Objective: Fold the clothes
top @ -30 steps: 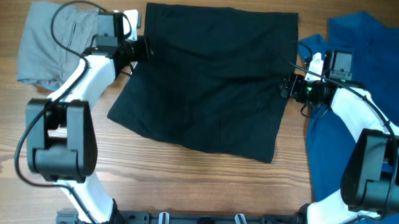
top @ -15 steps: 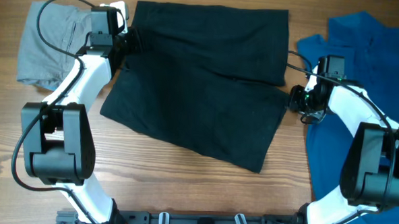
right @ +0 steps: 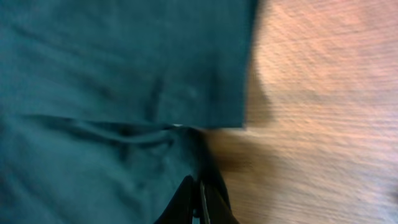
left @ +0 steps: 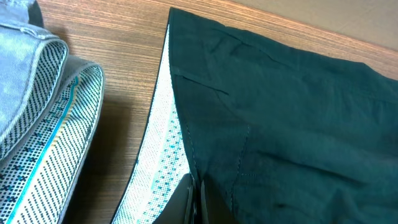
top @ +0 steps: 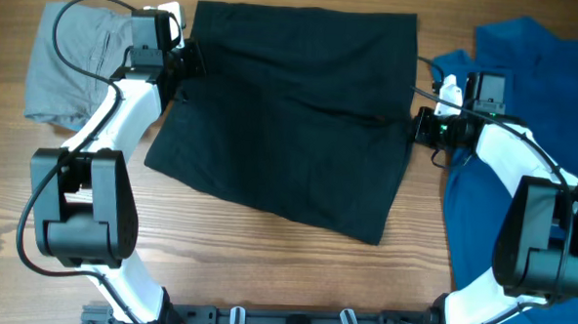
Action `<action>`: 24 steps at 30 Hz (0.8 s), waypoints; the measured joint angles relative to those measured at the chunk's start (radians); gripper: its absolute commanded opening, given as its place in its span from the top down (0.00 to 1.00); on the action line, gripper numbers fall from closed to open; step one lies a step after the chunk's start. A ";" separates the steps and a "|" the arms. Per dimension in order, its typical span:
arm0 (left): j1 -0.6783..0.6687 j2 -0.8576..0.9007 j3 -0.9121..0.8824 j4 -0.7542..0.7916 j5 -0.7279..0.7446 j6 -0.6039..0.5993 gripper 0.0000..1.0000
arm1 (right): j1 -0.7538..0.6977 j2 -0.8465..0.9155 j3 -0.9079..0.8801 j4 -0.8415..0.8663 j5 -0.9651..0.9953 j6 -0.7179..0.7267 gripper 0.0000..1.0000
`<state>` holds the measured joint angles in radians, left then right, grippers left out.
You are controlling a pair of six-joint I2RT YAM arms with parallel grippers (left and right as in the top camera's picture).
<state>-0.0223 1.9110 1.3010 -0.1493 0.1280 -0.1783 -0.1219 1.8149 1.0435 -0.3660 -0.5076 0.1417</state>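
While the left arm reaches toward the far left of the tabletop (top: 265,259), a grey garment (top: 74,60) lies bunched there, its dotted lining showing in the left wrist view. Just to its right, the left fingers (top: 188,60) are pinched shut on the upper left edge of the black garment (top: 291,123). The left wrist view shows them pressed together over the hem, where a white speckled lining is turned out. The black garment lies spread across the middle of the tabletop, roughly four-sided, its lower edge slanting down to the right. A crease runs across its upper half toward the right side. At that right edge the right fingers (top: 420,127) clamp the cloth. The blurred right wrist view shows them closed at a fold where two layers meet beside bare wood. A blue garment (top: 552,76) lies rumpled at the far right, partly under the right arm. The tabletop is light, grained wood.
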 measured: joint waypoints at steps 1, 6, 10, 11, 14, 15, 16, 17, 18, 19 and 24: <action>0.002 0.000 0.000 0.002 0.000 0.000 0.96 | -0.011 -0.001 0.008 0.046 -0.040 0.032 0.95; 0.005 0.006 0.000 0.046 0.000 -0.006 0.40 | -0.021 -0.002 0.023 0.105 0.066 0.138 0.36; 0.006 0.016 0.001 0.037 0.001 -0.010 0.23 | -0.066 -0.007 0.027 0.059 0.145 0.149 0.25; 0.006 0.010 0.001 0.014 0.000 -0.011 0.22 | -0.077 -0.028 0.029 -0.027 0.119 0.150 0.25; 0.006 -0.109 0.001 -0.207 0.001 -0.011 0.22 | -0.080 -0.156 0.032 -0.271 0.056 0.142 0.25; 0.006 -0.176 0.002 -0.272 0.000 -0.011 0.23 | -0.072 -0.208 0.033 -0.342 0.041 0.132 0.26; 0.006 -0.224 0.005 -0.324 -0.001 -0.010 0.27 | -0.058 -0.254 0.035 -0.428 0.038 0.123 0.26; 0.006 -0.320 0.011 -0.474 -0.005 -0.010 0.29 | -0.024 -0.303 0.037 -0.526 0.045 0.117 0.27; 0.006 -0.356 0.016 -0.530 -0.013 -0.008 0.29 | 0.002 -0.317 0.040 -0.601 0.070 0.114 0.26; 0.006 -0.382 0.024 -0.650 -0.038 -0.011 0.29 | 0.040 -0.317 0.027 -0.655 0.102 0.114 0.26; 0.036 -0.346 -0.057 -0.803 -0.104 -0.048 0.27 | 0.190 -0.312 -0.247 -0.547 0.123 0.152 0.23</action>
<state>0.0135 1.5654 1.2442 -0.9520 0.0242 -0.2268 0.0681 1.5024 0.7963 -0.9127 -0.3847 0.2935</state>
